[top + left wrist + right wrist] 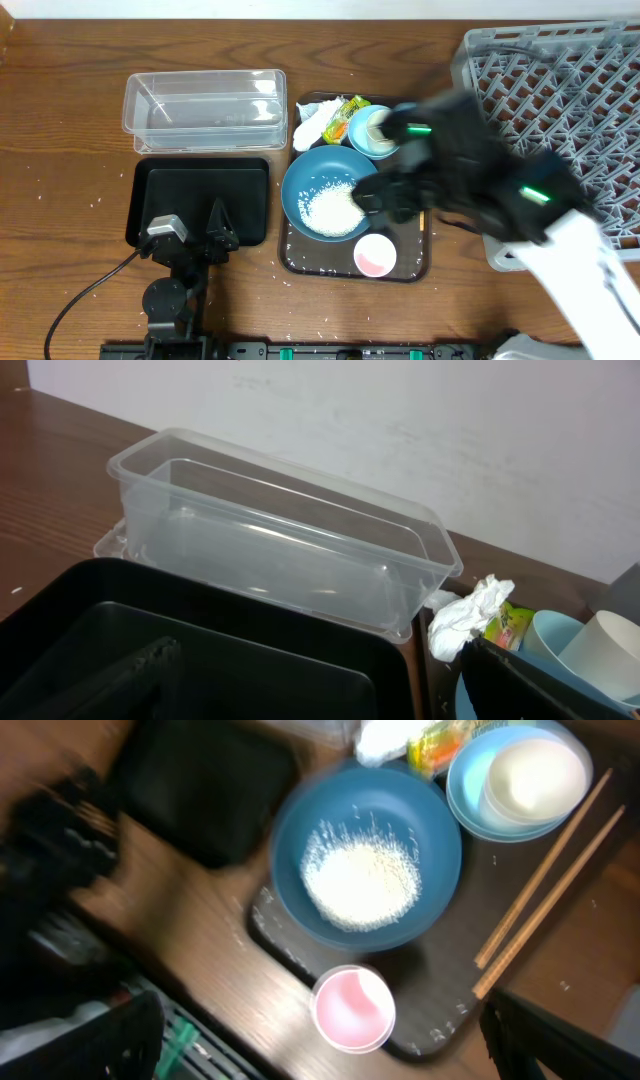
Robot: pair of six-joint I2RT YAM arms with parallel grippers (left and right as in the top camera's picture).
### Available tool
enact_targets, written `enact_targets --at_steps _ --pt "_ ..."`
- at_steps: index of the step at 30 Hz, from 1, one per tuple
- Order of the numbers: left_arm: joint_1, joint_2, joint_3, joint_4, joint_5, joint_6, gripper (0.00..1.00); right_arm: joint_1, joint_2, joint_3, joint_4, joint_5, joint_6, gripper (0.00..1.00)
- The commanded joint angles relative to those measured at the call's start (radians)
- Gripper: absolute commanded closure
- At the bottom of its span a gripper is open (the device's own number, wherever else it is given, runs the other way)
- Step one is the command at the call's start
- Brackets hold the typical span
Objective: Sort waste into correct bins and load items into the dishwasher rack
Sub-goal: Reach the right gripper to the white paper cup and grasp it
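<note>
On the dark-brown tray sits the large dark-blue bowl holding white rice. Beside it are the pink cup and the light-blue bowl with the white cup inside. The crumpled tissue and snack wrapper lie at the tray's far end. Chopsticks show clearly only in the right wrist view. My right gripper hovers blurred over the tray, open and empty, near the bowls. My left gripper stands open over the black bin.
The clear tub stands just beyond the black bin. The grey dishwasher rack fills the right side, and my right arm reaches in over its near corner. Loose rice grains dot the wooden table around the tray.
</note>
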Motion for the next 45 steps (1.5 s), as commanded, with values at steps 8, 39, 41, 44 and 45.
enact_targets --at_steps 8,39,41,44,45 --pt "-0.005 0.0 -0.017 -0.035 -0.008 0.009 0.09 0.219 0.356 0.078 -0.043 0.147 -0.043 0.01" --pt "-0.005 0.0 -0.017 -0.035 -0.008 0.009 0.09 0.313 0.664 0.049 0.234 0.243 -0.043 0.4" --pt "-0.005 0.0 -0.017 -0.035 -0.008 0.009 0.09 0.307 0.664 0.023 0.26 0.242 -0.043 0.44" --pt "-0.005 0.0 -0.017 -0.035 -0.008 0.009 0.09 0.303 0.664 -0.006 0.282 0.239 -0.024 0.46" --pt "-0.005 0.0 -0.017 -0.035 -0.008 0.009 0.09 0.303 0.664 -0.014 0.288 0.239 -0.015 0.46"
